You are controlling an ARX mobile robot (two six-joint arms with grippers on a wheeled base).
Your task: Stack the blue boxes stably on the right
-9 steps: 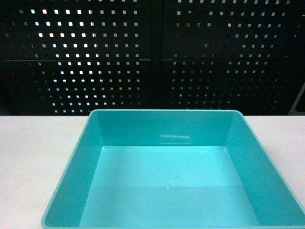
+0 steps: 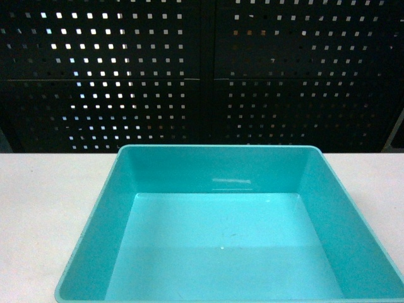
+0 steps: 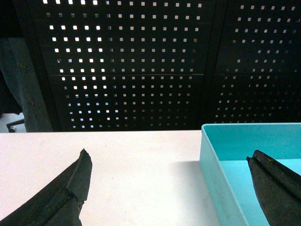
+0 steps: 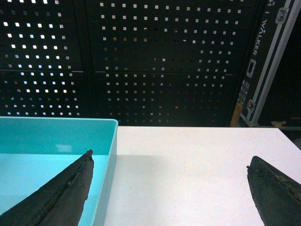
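Note:
A shallow turquoise tub [image 2: 227, 246], one of the blue boxes, sits on the white table right in front of me in the head view; it holds nothing. No gripper shows in the head view. My left gripper [image 3: 167, 160] is open and is held level above the table, short of the tub. My right gripper [image 4: 169, 160] is open too and is held the same way. No other blue box is in view.
A black perforated panel [image 2: 202, 76] stands along the table's far edge. The white table [image 3: 136, 179] stretches left of the tub, and to its right [image 4: 197, 169]. A dark flight case [image 4: 265, 61] leans at the far right.

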